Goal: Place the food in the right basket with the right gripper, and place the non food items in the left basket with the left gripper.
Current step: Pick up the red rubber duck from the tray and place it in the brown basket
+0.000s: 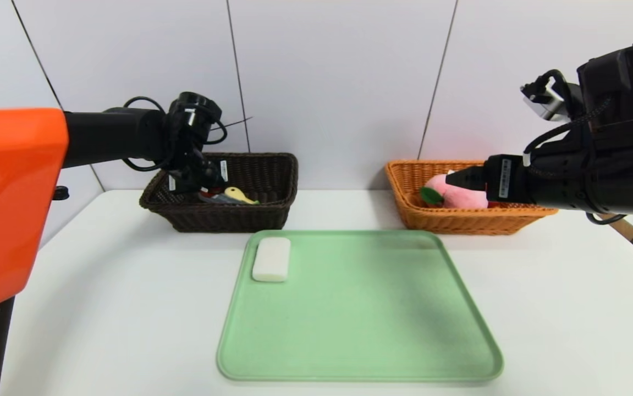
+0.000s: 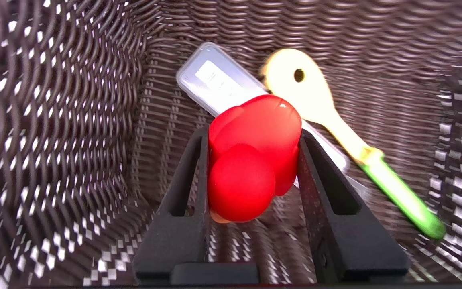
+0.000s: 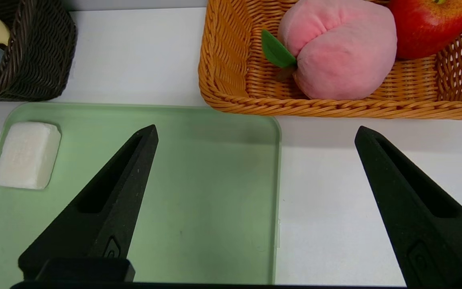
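My left gripper point(image 2: 255, 132) is down inside the left basket point(image 1: 261, 214), shut on a small red lumpy fruit point(image 2: 251, 160). Under it lie the grey case point(image 2: 210, 80) and the yellow spoon with a green handle point(image 2: 315, 100). The white block point(image 1: 271, 259) rests at the far left corner of the green tray point(image 1: 360, 319). My right gripper point(image 1: 453, 179) hovers open and empty in front of the right basket point(image 1: 459, 220). That basket holds the pink plush peach point(image 3: 339, 56) and the red-yellow apple point(image 3: 427, 24).
Both baskets stand at the back of the white table point(image 1: 129, 308), against the wall, with the tray between and in front of them. Apart from the white block, the tray surface is bare.
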